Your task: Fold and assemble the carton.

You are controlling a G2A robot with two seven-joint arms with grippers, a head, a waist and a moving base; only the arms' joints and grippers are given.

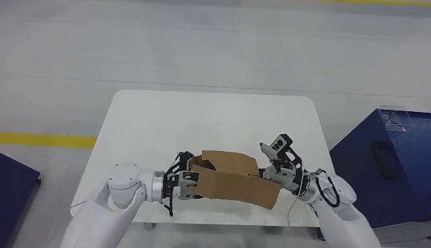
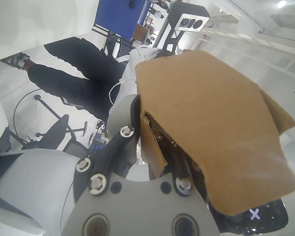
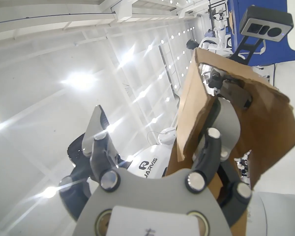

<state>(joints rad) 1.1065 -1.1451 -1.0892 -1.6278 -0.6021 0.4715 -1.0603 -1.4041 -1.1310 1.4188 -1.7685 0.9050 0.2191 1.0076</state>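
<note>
The carton [image 1: 232,177] sat at the desk's [image 1: 202,113] near edge; right gripper [image 3: 159,116] gaped astride its right wall; left gripper [image 1: 190,179] at its left end, clamped shut on it.

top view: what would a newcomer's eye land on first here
The brown carton, partly folded and open at the top, sits between the left gripper and the right gripper, by the edge of the white table nearest the robot. In the right wrist view that gripper is spread wide, with one of its fingers inside the carton's wall and the other outside it.
</note>
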